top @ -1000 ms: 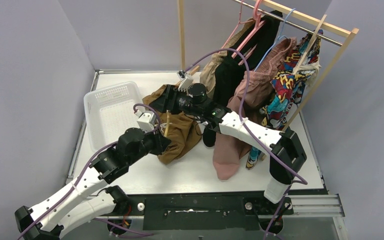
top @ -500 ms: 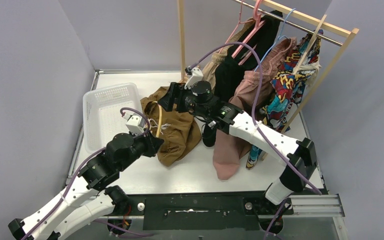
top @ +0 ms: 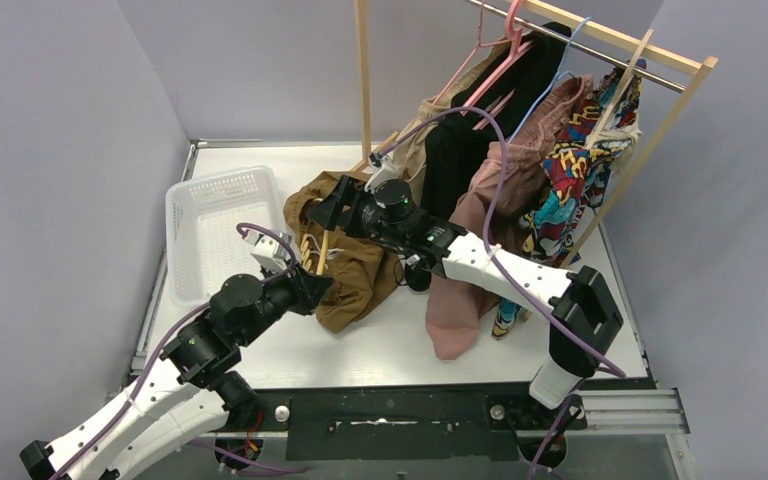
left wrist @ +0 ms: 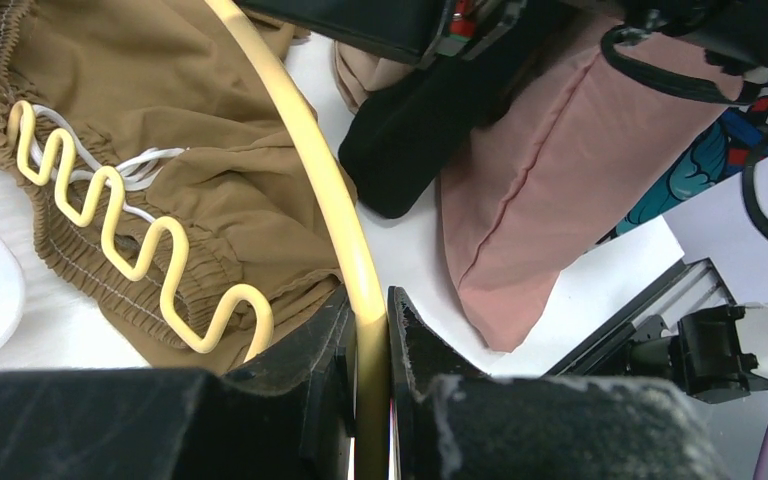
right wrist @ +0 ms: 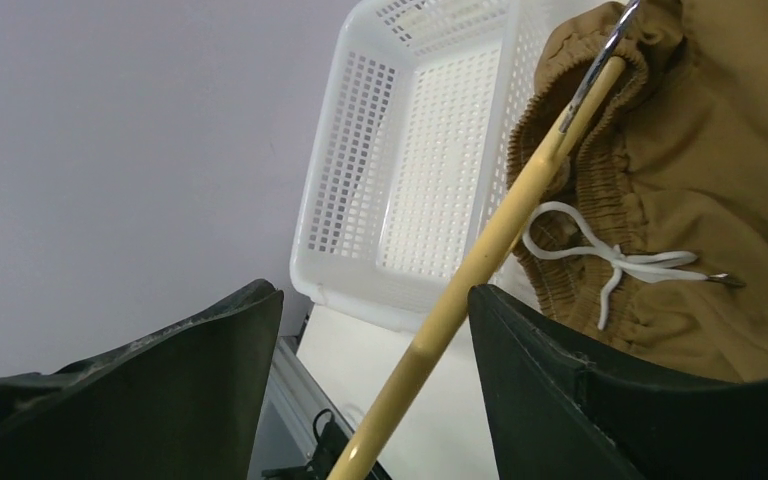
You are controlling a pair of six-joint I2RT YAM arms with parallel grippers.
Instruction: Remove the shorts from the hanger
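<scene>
Across the middle of the overhead frame, the olive-brown shorts [top: 355,262] are lying crumpled on the table [top: 380,350], and the cream hanger [left wrist: 365,290] is held up above their gathered waistband. My left gripper [top: 312,285] is clamping the hanger's curved bar; in the left wrist view both fingers [left wrist: 325,340] are pressing against it with no gap. My right gripper [top: 325,210] is hovering at the upper left edge of the shorts with its jaws spread wide, and the hanger's rod is passing between them without touching either. The white basket [top: 215,225] is sitting just beside the shorts on the left. On the right, a dusty pink pair [top: 455,310] and a black pair [top: 460,150] are hanging from the rack [top: 610,40] and crowding that side. Bare table is showing along the lower edge, in front of the shorts.
</scene>
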